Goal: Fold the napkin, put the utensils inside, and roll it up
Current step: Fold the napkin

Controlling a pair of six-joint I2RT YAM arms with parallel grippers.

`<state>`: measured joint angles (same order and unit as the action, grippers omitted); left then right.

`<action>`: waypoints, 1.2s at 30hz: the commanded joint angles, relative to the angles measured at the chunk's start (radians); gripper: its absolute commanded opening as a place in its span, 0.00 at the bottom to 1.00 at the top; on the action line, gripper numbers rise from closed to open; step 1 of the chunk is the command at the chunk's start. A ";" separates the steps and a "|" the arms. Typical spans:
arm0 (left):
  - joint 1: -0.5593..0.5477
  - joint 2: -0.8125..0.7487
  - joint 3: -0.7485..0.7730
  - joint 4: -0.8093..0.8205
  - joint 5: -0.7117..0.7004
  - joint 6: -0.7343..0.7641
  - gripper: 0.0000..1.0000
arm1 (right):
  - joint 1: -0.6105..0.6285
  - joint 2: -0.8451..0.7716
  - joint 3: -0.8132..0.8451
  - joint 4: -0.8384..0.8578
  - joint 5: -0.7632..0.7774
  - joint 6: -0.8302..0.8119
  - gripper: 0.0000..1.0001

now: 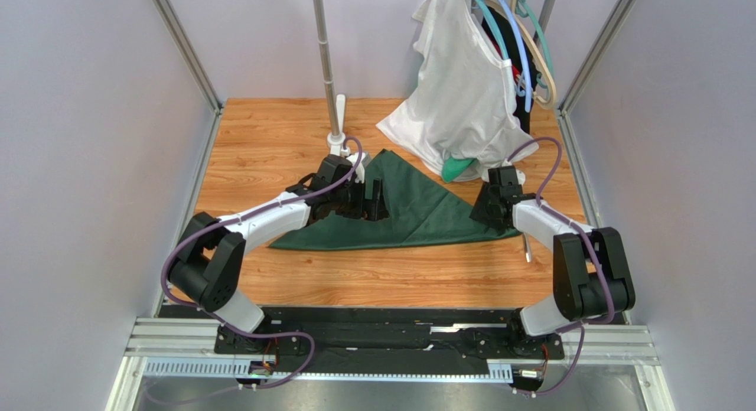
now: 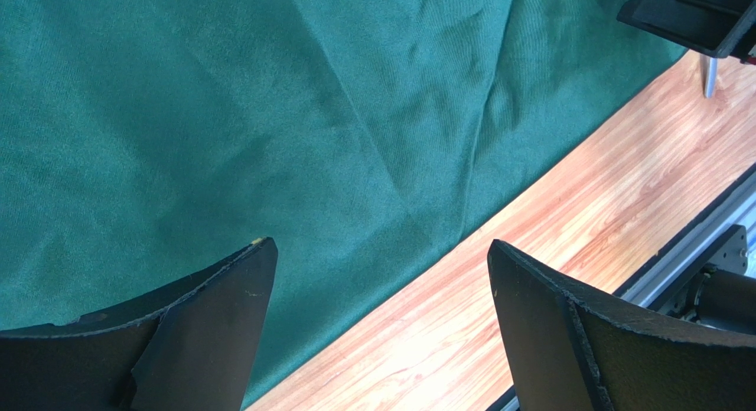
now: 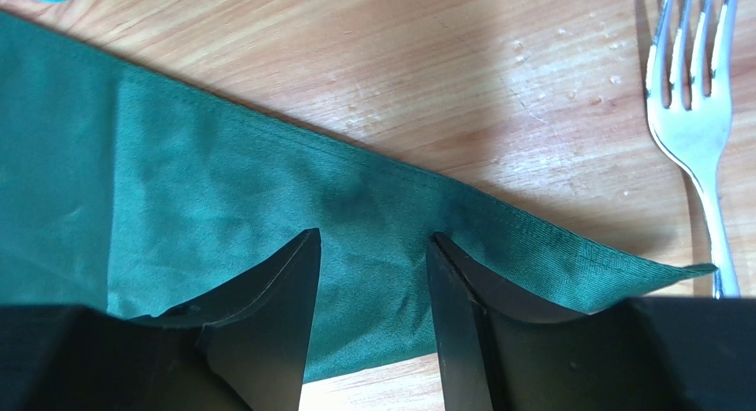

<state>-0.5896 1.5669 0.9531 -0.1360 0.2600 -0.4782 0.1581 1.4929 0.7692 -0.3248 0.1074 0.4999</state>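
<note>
The napkin (image 1: 417,216) lies folded in a triangle in the middle of the counter (image 1: 266,136). The left gripper (image 2: 377,244) is spread wide above it. The right gripper (image 3: 373,238), half spread and empty, hangs over its right corner. Next it should likely fold the napkin further.

Bright, even light from above; shadows soft. Glare whitens the orange wooden tabletop (image 2: 404,353) in the left wrist view; the slim silver metal fork (image 3: 694,136) gleams, sharp.
</note>
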 commanded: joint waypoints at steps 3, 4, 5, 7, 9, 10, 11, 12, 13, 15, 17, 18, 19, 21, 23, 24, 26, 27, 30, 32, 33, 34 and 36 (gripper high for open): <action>-0.009 -0.038 -0.011 0.033 0.007 0.001 0.98 | -0.023 -0.011 -0.002 -0.025 0.074 0.072 0.51; -0.009 -0.039 -0.013 0.036 0.007 0.003 0.98 | -0.037 -0.014 -0.007 -0.037 0.072 0.080 0.51; -0.009 -0.038 -0.014 0.038 0.008 0.003 0.98 | -0.041 -0.014 -0.008 -0.043 0.072 0.083 0.51; -0.009 -0.034 -0.013 0.042 0.015 0.004 0.98 | -0.052 -0.017 -0.013 -0.062 0.074 0.085 0.51; -0.009 -0.031 -0.013 0.047 0.019 0.004 0.98 | -0.057 -0.019 -0.016 -0.072 0.077 0.086 0.51; -0.009 -0.031 -0.014 0.046 0.021 0.006 0.98 | -0.061 -0.022 -0.019 -0.083 0.077 0.088 0.51; -0.009 -0.031 -0.014 0.045 0.022 0.007 0.98 | -0.060 -0.025 -0.021 -0.088 0.080 0.089 0.51; -0.009 -0.033 -0.014 0.045 0.021 0.007 0.98 | -0.061 -0.029 -0.024 -0.092 0.083 0.091 0.51; -0.009 -0.034 -0.017 0.045 0.021 0.009 0.98 | -0.061 -0.037 -0.028 -0.103 0.083 0.092 0.52; -0.009 -0.041 -0.020 0.047 0.019 0.009 0.98 | -0.061 -0.046 -0.033 -0.109 0.089 0.095 0.52; -0.009 -0.047 -0.027 0.049 0.021 0.009 0.98 | -0.063 -0.054 -0.039 -0.123 0.094 0.100 0.52; -0.009 -0.045 -0.030 0.049 0.019 0.007 0.98 | -0.061 -0.054 -0.042 -0.126 0.094 0.101 0.52; -0.009 -0.050 -0.033 0.052 0.021 0.006 0.98 | -0.063 -0.059 -0.047 -0.132 0.097 0.103 0.52; -0.009 -0.056 -0.039 0.052 0.019 0.007 0.98 | -0.063 -0.069 -0.059 -0.138 0.094 0.111 0.52; -0.009 -0.067 -0.048 0.052 0.015 0.004 0.98 | -0.063 -0.083 -0.067 -0.143 0.091 0.115 0.52; -0.009 -0.071 -0.051 0.050 0.010 0.004 0.98 | -0.063 -0.091 -0.074 -0.143 0.092 0.118 0.52; -0.009 -0.080 -0.057 0.052 0.007 0.004 0.98 | -0.061 -0.100 -0.080 -0.145 0.091 0.117 0.52; -0.007 -0.084 -0.060 0.052 0.005 0.001 0.98 | -0.063 -0.111 -0.084 -0.146 0.089 0.117 0.52; -0.009 -0.099 -0.065 0.052 0.004 0.000 0.98 | -0.061 -0.147 -0.084 -0.157 0.081 0.112 0.53; -0.009 -0.111 -0.070 0.047 -0.002 -0.002 0.98 | -0.061 -0.170 -0.079 -0.171 0.077 0.104 0.54; -0.007 -0.117 -0.071 0.046 -0.016 -0.002 0.99 | -0.061 -0.201 -0.077 -0.178 0.078 0.101 0.54; -0.006 -0.131 -0.076 0.042 -0.022 -0.003 0.99 | -0.061 -0.213 -0.076 -0.190 0.080 0.095 0.55; 0.002 -0.145 -0.086 0.049 -0.022 -0.019 0.99 | -0.060 -0.241 -0.071 -0.203 0.086 0.088 0.56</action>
<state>-0.5896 1.4830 0.8860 -0.1177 0.2516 -0.4778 0.1013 1.3296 0.6853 -0.5011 0.1741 0.5976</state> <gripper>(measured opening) 0.990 0.547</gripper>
